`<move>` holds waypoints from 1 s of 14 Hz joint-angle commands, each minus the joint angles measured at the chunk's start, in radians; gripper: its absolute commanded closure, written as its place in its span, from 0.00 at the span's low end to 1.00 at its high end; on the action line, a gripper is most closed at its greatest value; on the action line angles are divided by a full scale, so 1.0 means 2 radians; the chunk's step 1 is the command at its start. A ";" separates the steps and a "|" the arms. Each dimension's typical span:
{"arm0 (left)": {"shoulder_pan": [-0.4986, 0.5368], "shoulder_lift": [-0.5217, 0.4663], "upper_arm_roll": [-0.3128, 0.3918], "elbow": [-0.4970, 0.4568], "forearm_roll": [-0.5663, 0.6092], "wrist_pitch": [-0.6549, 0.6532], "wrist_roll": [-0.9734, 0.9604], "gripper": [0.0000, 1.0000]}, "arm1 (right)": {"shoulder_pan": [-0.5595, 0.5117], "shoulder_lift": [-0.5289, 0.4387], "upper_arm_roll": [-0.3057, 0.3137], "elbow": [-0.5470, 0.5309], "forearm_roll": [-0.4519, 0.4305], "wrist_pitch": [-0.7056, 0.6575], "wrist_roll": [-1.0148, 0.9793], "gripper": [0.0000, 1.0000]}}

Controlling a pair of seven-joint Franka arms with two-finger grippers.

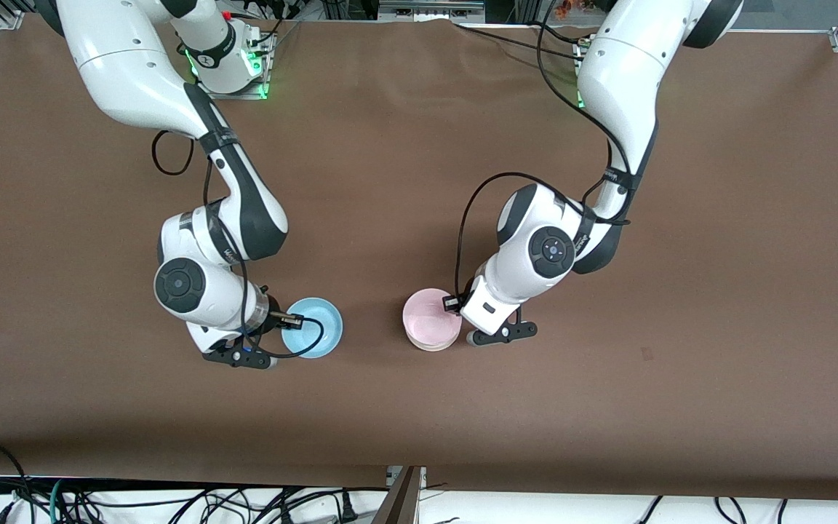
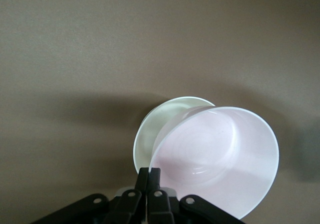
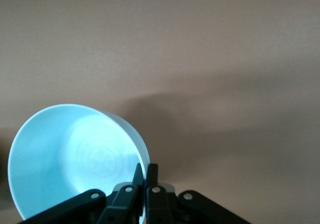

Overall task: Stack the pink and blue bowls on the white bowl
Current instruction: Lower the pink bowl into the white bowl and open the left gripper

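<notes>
**Q:** Start at the right arm's end of the table. What does your claw there have?

**A:** My right gripper is pinched narrow on the rim of the blue bowl, one finger inside the wall and one outside. In the right wrist view the bowl hangs tilted from that pinch, with its shadow on the brown table.

**Q:** And the other claw?

**A:** My left gripper is clamped the same way on the rim of the pink bowl. That bowl sits tilted over the white bowl, covering most of it. I cannot tell whether the two touch.

**Q:** So what does the coming move turn on?

**A:** I judge the pink bowl is nearly placed, so the blue one goes last. From my right gripper the stack lies toward the left arm's end of the table, about level with it from the front camera. My left gripper holds the pink rim on the side away from the blue bowl, so the approach side looks open. The left should let go and clear out first.
</notes>
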 commanded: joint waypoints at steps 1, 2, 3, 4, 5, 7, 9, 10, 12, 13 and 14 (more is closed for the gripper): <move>-0.008 0.019 0.009 0.028 0.013 -0.002 -0.014 1.00 | -0.004 0.009 -0.006 0.016 0.000 -0.005 -0.029 1.00; -0.008 0.019 0.009 0.026 0.013 -0.004 -0.014 1.00 | -0.005 0.009 -0.007 0.016 0.000 -0.005 -0.031 1.00; -0.008 0.019 0.008 0.023 0.013 -0.007 -0.014 1.00 | -0.005 0.009 -0.007 0.016 0.000 -0.005 -0.030 1.00; -0.008 0.018 0.008 0.023 0.013 -0.009 -0.014 1.00 | -0.004 0.010 -0.007 0.016 0.000 -0.005 -0.029 1.00; -0.008 0.016 0.008 0.023 0.013 -0.009 -0.014 1.00 | -0.004 0.011 -0.007 0.016 0.001 -0.005 -0.027 1.00; -0.008 0.019 0.008 0.022 0.013 -0.009 -0.014 1.00 | -0.002 0.012 -0.007 0.016 0.003 -0.005 -0.025 1.00; -0.008 0.025 0.007 0.022 0.013 -0.009 -0.015 1.00 | -0.001 0.012 -0.007 0.015 0.004 -0.005 -0.025 1.00; -0.008 0.028 0.007 0.022 0.013 -0.009 -0.015 1.00 | -0.001 0.013 -0.007 0.015 0.003 -0.005 -0.024 1.00; -0.008 0.032 0.007 0.021 0.013 -0.009 -0.016 1.00 | -0.001 0.013 -0.007 0.015 0.004 -0.005 -0.024 1.00; -0.008 0.033 0.007 0.021 0.013 -0.009 -0.017 1.00 | -0.001 0.013 -0.007 0.015 0.003 -0.006 -0.025 1.00; -0.008 0.036 0.007 0.021 0.012 -0.008 -0.017 1.00 | -0.001 0.013 -0.007 0.015 0.003 -0.007 -0.025 1.00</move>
